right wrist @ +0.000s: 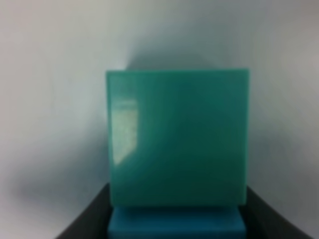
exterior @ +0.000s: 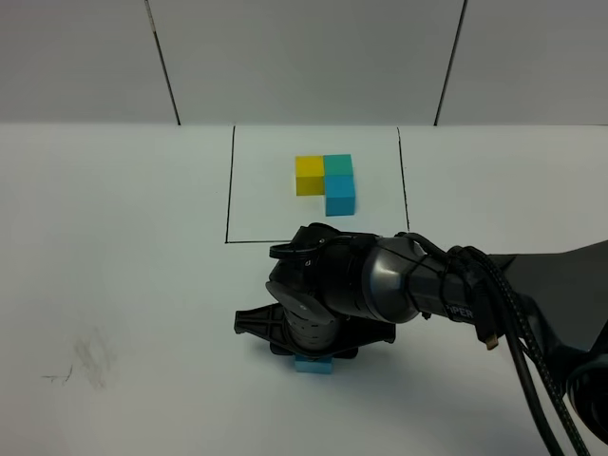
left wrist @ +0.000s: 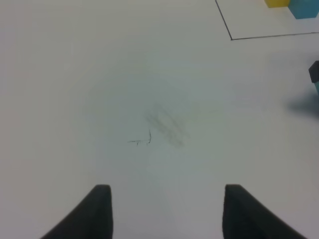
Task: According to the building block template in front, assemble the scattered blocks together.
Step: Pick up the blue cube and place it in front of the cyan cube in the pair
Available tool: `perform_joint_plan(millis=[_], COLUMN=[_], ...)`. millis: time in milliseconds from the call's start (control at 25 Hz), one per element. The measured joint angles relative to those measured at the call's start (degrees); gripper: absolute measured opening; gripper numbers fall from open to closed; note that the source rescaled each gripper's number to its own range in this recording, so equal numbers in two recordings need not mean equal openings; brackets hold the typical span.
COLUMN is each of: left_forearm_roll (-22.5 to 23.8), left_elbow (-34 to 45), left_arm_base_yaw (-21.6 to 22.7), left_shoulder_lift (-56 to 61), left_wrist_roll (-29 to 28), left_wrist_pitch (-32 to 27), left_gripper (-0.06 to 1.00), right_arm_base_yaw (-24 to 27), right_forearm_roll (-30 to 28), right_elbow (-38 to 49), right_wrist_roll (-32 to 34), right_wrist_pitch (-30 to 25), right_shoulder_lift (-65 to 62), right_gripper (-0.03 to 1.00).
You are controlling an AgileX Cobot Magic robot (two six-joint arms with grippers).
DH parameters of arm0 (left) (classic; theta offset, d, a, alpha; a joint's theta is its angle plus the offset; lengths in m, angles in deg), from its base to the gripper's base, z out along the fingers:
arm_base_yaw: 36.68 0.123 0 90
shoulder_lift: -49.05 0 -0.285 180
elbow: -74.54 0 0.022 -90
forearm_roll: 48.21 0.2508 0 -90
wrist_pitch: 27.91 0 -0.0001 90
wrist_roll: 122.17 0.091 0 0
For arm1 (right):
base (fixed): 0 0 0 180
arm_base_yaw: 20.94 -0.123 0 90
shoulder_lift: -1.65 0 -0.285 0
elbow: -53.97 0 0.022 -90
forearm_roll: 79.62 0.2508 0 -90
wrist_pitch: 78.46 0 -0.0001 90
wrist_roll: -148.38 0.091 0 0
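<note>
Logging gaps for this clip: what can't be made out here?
- Yellow block (loose): in no view, perhaps under the right arm, exterior high.
- Right claw grip: right wrist view blurred, filled by the teal-green block and sky-blue block.
- Left arm: outside exterior high's frame.

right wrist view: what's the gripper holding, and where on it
Seemingly the sky-blue cube, flanked on two opposite sides by the jaws of the right gripper; the teal-green cube sits against it.

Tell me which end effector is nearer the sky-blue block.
Right. The right end effector is down over the sky-blue block, fingers either side of it; the left end effector hangs over table well to its left.
</note>
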State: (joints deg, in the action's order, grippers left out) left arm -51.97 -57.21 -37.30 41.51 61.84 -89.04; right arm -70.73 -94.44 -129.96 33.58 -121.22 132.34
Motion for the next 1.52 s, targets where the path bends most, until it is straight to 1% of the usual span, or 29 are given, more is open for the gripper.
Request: perform_joint_plan(millis=[360,920,1000,1240,1520], left_forearm_roll=[0.0,0.0,0.0,0.0,0.0], left_elbow=[0.0,0.0,0.0,0.0,0.0], left_arm_base_yaw=[0.0,0.0,0.0,0.0,0.0], left_shoulder_lift=[0.0,0.0,0.0,0.0,0.0], left_wrist_roll=[-0.1,-0.1,-0.1,-0.1,-0.1], left_wrist_pitch=[0.0,0.0,0.0,0.0,0.0], left_gripper=[0.29,0.29,0.29,0.29,0.29], right_arm_base_yaw=[0.0,0.0,0.0,0.0,0.0], right_forearm_roll=[0.6,1.2,1.5,1.6,1.8], right_elbow=[0.0,0.0,0.0,0.0,0.0], right_wrist_roll=[-4.0,-4.4,-4.5,-5.8,-6.6], right_wrist_pitch=[0.2,0.2,0.2,0.1,-0.3], right_shoulder_lift=[0.0,0.0,0.0,0.0,0.0], right_gripper=[0.23,0.24,0.26,0.39,0.49])
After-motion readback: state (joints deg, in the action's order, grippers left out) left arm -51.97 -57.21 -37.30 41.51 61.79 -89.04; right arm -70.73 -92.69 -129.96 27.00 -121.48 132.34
